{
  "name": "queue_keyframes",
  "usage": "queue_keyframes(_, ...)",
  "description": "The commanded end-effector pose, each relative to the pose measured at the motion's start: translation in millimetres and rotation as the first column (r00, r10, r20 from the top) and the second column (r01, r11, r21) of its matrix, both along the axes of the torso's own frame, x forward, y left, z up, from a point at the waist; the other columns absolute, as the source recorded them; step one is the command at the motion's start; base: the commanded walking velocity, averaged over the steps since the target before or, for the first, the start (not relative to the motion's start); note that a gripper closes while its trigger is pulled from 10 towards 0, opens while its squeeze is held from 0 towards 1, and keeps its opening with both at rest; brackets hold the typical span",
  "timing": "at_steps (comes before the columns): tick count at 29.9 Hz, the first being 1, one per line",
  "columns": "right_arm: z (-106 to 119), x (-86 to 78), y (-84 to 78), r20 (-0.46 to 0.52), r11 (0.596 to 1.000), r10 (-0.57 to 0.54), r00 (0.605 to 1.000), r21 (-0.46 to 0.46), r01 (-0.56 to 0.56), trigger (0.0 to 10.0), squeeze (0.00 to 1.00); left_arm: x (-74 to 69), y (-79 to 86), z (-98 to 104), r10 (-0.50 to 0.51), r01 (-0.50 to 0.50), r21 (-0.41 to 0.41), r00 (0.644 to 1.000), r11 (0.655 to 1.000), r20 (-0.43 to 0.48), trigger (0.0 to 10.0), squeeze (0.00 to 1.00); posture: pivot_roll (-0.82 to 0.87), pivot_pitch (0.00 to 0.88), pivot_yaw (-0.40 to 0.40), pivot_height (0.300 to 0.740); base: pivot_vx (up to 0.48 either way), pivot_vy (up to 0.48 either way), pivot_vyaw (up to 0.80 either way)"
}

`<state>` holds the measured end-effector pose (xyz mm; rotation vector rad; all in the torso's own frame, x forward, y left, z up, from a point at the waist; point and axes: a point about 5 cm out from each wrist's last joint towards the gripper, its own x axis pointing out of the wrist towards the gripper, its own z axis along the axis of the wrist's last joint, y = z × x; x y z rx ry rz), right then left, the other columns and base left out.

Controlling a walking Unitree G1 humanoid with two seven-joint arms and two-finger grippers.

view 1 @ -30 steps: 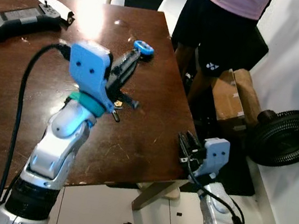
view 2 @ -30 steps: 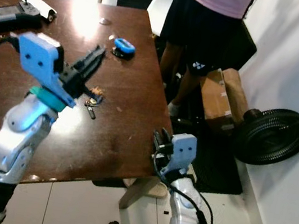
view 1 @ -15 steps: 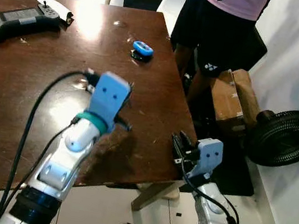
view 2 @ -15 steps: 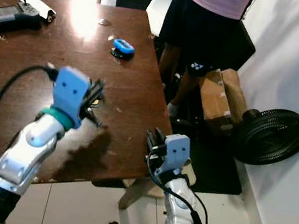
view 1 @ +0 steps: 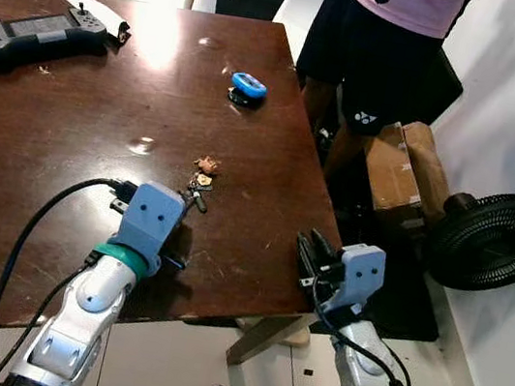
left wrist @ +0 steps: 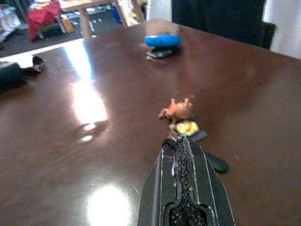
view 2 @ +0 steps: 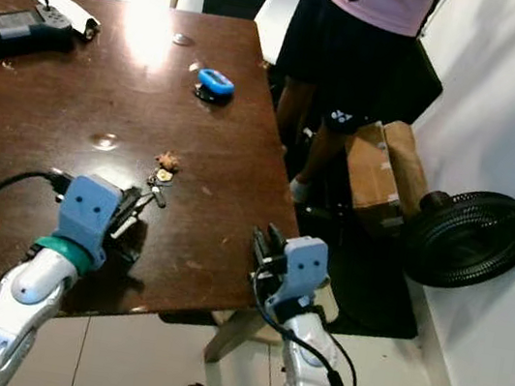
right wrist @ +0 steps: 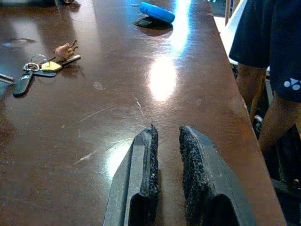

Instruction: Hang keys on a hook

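We are looking down on a dark brown table (view 1: 45,110) where the keys (view 1: 199,187) are lying flat near its middle, a small tan charm at one end of the bunch and a dark key pointing toward our left end effector (left wrist: 181,143). That end effector is resting low over the table just short of the keys, and in the left wrist view its two black fingers (left wrist: 175,162) are pressing together with no gap between them, gripping nothing; the key bunch is sitting just past their tips. Our right end effector (right wrist: 166,134) is hovering at the table's near right edge, well apart from the keys, its fingers (right wrist: 146,160) standing narrowly parted with a slim gap showing and nothing held between them.

Farther back on the table a blue oval object (view 1: 247,84) is sitting on a dark base, and a black handheld controller (view 1: 39,26) is lying near the far left corner beside a small white item (view 1: 93,8). A person in a pink top and black shorts (view 1: 379,46) is standing just beyond the table's right side. On the floor to the right, a cardboard box (view 1: 393,170) is leaning beside a black fan (view 1: 495,239) that is lying against the white wall.
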<state>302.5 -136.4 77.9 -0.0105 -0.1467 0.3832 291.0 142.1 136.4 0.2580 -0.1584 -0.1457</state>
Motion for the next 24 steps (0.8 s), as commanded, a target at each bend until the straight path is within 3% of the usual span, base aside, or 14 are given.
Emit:
queue_keyframes(1, -12.8, -4.4, 1.6, -0.075, 1.000, 0.007, 0.997, -0.002, -0.007, 10.0, 0.00, -2.0, -3.5, 1.4, -0.004, 0.004, 0.006, 1.000, 1.000, 0.020, 10.0, 0.00, -0.10, 0.126, -0.049, 0.740, 0.000, 0.000, 0.00)
queue_keyframes(24, -7.2, 0.1, -1.2, -0.064, 1.000, 0.002, 0.998, -0.004, -0.002, 10.0, 0.00, -1.2, -3.7, 2.2, 0.021, -0.021, 0.003, 0.999, 1.000, 0.047, 10.0, 0.00, -0.10, 0.127, -0.058, 0.740, -0.326, 0.000, 0.00)
